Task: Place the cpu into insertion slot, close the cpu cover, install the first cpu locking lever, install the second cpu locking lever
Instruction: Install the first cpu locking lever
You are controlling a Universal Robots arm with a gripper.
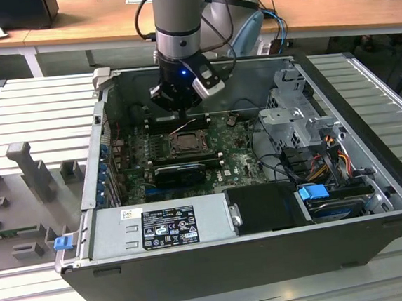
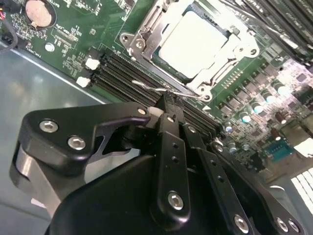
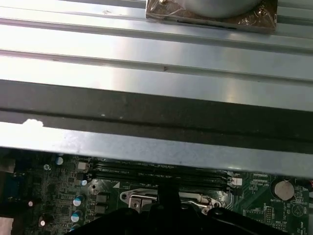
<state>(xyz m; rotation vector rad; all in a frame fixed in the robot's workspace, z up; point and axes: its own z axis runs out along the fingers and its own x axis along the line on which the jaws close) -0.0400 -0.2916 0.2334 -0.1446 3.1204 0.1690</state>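
the cpu (image 2: 193, 39) lies flat in the insertion slot (image 1: 183, 143), on the motherboard (image 2: 68, 34) toward the far wall of the computer case (image 1: 218, 262) in the exterior view. the cpu cover (image 2: 144, 32) is down over it, and the chip's pale face shows through its square window. so the first two parts look done, and the step in hand reads as a locking lever.

that lever (image 2: 155, 88) is a thin wire running along the socket's edge on the side of the memory slots (image 2: 122, 73). in the exterior view it stands up at a slant, not latched. your gripper (image 2: 168, 104) is right at it. the fingers are closed together, with their tips against the wire near its bent end. i can't tell whether the wire is pinched between them or only resting on them.

to do this well, i'd keep contact close to the lever's bent handle, where it has most leverage. follow the wire's own arc about its hinge rather than pushing straight down. the wire probably needs a small sideways nudge to clear its retaining hook before it tucks under. keep the fingertips off the memory slots just beside the socket and off the cover plate. a slip there looks like the main risk.
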